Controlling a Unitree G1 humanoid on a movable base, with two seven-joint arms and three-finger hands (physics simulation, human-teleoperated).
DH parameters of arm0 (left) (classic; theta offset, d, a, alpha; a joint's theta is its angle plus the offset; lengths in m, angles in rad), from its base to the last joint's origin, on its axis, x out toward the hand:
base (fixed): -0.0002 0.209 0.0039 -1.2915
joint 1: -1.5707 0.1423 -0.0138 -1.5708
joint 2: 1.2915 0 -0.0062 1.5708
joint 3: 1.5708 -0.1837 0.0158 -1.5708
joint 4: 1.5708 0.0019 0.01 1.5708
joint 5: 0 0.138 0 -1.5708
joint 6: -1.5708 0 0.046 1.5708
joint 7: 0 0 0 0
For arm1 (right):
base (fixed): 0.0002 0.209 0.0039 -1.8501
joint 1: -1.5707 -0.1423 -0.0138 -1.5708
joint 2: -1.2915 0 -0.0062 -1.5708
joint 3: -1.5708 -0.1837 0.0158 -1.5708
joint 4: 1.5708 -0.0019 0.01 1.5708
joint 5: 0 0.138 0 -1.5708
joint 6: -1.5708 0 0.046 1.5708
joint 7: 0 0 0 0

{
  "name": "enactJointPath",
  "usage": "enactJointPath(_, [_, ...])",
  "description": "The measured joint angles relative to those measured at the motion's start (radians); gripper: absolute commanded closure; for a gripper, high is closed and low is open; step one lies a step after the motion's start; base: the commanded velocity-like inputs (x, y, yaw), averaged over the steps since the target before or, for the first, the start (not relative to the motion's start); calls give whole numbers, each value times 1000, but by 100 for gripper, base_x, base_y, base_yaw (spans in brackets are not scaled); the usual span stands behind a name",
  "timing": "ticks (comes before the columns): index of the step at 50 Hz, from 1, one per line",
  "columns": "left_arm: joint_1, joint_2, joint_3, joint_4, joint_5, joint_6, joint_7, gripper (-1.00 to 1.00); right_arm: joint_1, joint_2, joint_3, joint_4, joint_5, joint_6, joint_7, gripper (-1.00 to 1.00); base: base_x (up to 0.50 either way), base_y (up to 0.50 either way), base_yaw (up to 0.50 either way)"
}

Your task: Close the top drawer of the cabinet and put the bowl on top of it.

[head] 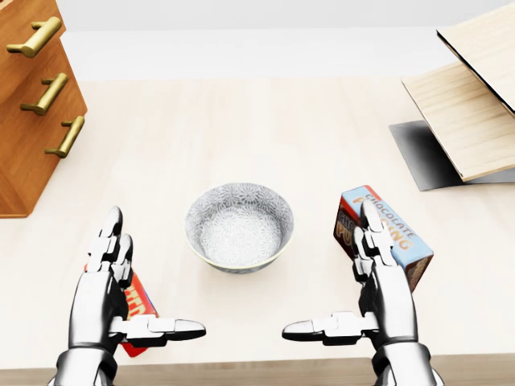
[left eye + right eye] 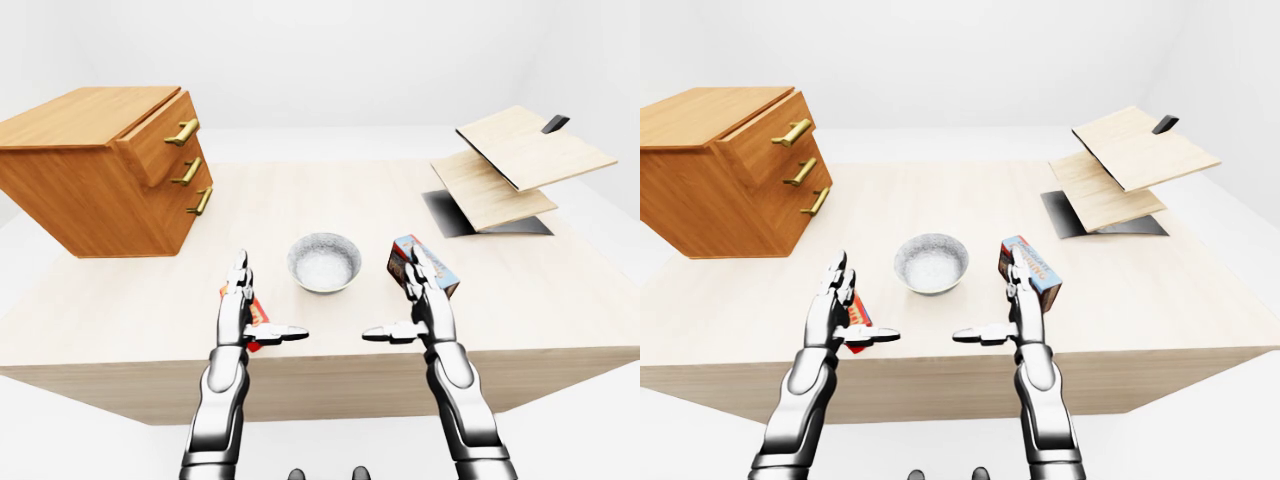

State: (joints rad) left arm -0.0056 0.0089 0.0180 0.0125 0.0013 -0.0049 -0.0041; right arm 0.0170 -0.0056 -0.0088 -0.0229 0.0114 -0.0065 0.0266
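The left hand [image 1: 105, 293] and the right hand [image 1: 388, 293] both hover spread over the near edge of the tabletop [image 1: 241, 112]. Their fingers are straight, the thumbs point toward each other, and they hold nothing. Between them, a little higher in the head view, stands the bowl [image 1: 239, 227], touched by neither hand. A red packet [image 1: 143, 303] lies under the left hand, and a chocolate box [image 1: 406, 241] just past the right one. The cabinet [image 2: 80, 180] sits at top left, well apart, and its top drawer [image 2: 155, 140] stands out a little (so not closed, I judge). Both steps are left to do.
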Motion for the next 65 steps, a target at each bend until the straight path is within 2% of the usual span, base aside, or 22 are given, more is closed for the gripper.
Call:
enactJointPath(10, [24, 7, 4, -41, 22, 17, -12, -100, 49, -1, 5, -73, 8, -7, 36, -100, 0, 0, 0])
enactJointPath(28, [168, 2, -32, -307, 55, 92, -49, -100, 149, 0, 17, -257, 17, 13, 64, -100, 0, 0, 0])
enactJointPath(46, [265, -2, -28, -501, 47, 92, -78, -100, 256, 3, 18, -447, 38, 23, 72, -100, 0, 0, 0])
enactJointPath(59, [296, -5, -25, -558, 42, 92, -88, -100, 321, 1, 24, -544, 68, 37, 98, -100, 0, 0, 0])
enactJointPath(65, [304, -6, -23, -571, 40, 92, -91, -100, 340, 2, 25, -571, 74, 34, 103, -100, 15, 0, 0])
